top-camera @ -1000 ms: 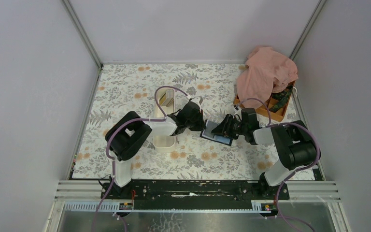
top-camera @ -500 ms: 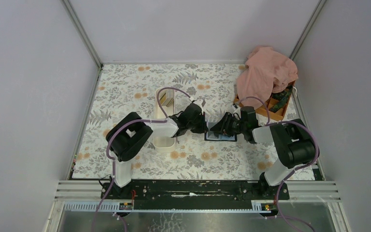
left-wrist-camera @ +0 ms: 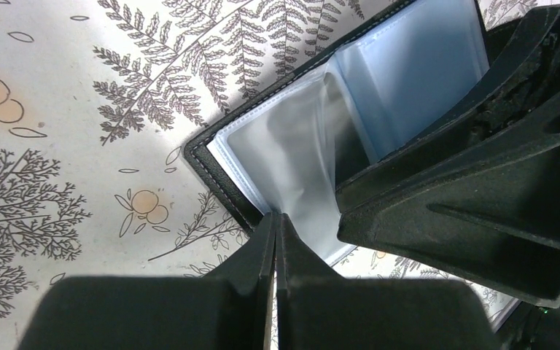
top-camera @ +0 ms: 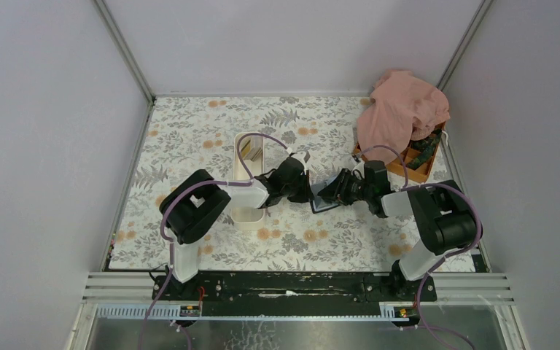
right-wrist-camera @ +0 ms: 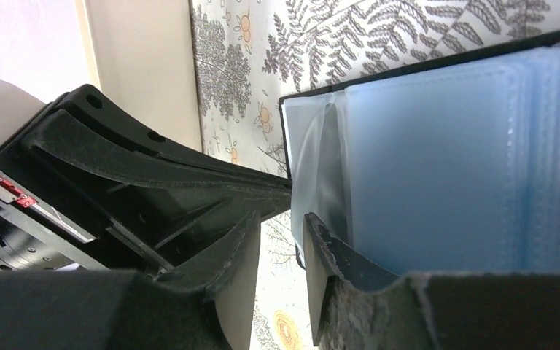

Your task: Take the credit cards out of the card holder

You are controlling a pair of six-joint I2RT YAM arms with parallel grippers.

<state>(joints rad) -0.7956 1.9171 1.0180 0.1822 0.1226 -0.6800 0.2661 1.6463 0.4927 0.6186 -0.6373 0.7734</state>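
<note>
Here the card holder [left-wrist-camera: 284, 146] sits clenched in left pincer [left-wrist-camera: 275, 222], right pincer [right-wrist-camera: 281, 226] parted beside.

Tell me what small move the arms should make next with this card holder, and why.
Probably close the right gripper on the loose clear sleeve just ahead of it. The left gripper is shut at the edge of the card holder, seemingly steadying it, while the right jaws stand apart with nothing between them. No card shows clearly yet.

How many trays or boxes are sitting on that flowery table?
2. A long white oblong tray lies left of centre; an orange compartment box sits at the far right, partly under a pink cloth. The cloth may hide more.
</note>
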